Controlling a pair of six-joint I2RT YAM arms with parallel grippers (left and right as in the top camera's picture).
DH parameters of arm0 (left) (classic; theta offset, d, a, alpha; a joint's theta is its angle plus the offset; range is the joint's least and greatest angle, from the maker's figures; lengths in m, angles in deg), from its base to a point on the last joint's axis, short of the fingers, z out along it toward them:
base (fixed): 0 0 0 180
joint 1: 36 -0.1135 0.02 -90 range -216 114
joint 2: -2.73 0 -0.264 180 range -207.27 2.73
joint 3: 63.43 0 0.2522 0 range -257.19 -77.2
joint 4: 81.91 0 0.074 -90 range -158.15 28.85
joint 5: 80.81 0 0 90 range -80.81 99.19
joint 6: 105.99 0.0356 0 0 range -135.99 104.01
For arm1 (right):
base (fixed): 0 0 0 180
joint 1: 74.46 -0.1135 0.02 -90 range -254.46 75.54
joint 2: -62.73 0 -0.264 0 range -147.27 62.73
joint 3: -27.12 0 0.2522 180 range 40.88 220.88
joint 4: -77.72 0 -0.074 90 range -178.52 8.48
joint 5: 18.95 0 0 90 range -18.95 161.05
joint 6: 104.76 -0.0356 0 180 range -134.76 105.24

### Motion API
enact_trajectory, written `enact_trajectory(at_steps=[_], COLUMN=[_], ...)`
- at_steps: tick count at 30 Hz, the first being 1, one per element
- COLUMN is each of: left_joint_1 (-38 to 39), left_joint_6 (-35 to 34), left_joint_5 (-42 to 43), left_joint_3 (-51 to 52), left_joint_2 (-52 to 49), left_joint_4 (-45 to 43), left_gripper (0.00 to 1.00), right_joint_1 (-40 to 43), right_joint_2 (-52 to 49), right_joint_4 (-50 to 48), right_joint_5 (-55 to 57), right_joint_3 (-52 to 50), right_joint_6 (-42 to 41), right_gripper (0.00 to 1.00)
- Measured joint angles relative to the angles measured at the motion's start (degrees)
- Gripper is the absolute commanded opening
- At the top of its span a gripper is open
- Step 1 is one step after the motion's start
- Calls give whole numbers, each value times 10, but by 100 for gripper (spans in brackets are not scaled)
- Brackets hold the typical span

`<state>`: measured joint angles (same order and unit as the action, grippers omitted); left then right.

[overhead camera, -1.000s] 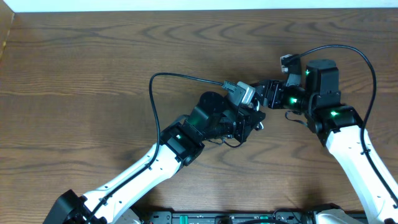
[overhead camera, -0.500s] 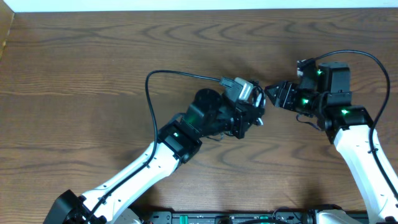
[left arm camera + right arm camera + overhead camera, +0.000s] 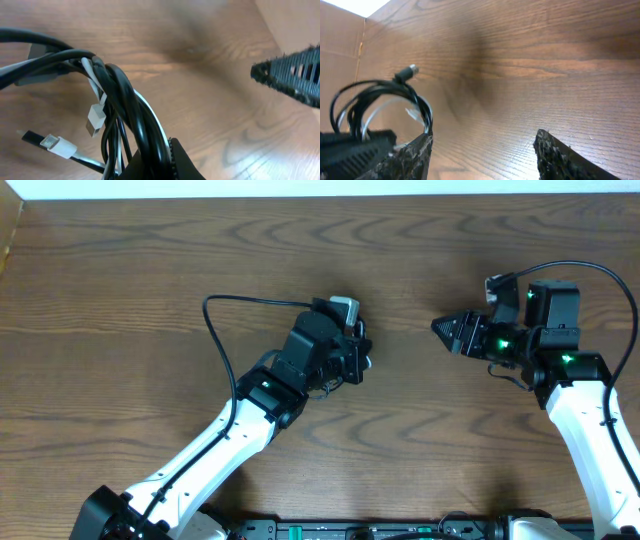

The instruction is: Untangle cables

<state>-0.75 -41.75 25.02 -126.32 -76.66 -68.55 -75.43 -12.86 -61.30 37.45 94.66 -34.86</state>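
Both grippers differ: your left gripper point(image 3: 354, 352) pinches the tangled cables point(image 3: 125, 100) tight, while your right gripper point(image 3: 442, 328), at its 3 o'clock, gapes empty.

A dark brown wood-grain table point(image 3: 120, 280) fills the room's view, sheen on its near right corner. A white strip point(image 3: 300, 188) borders the far edge; a tan board point(image 3: 8, 230) stands at the far left corner.

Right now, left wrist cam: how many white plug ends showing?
2. One white plug hangs beside the black cables mid-frame; the other white plug sits lower left. More may be hidden among them.
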Motion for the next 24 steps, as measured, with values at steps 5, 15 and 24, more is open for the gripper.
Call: enact_trajectory(at_steps=[5, 15, 24], left_joint_1=[0, 1, 2], left_joint_6=[1, 14, 27], left_joint_5=[24, 81, 159], left_joint_3=[0, 0, 0], left_joint_2=[0, -8, -54], left_joint_4=[-66, -118, -207], left_gripper=[12, 76, 95], right_joint_1=[0, 9, 11], right_joint_2=[0, 0, 0], right_joint_4=[12, 27, 47], right_joint_5=[-7, 15, 19], right_joint_3=[0, 0, 0], right_joint_6=[17, 28, 41], right_gripper=[66, 68, 70])
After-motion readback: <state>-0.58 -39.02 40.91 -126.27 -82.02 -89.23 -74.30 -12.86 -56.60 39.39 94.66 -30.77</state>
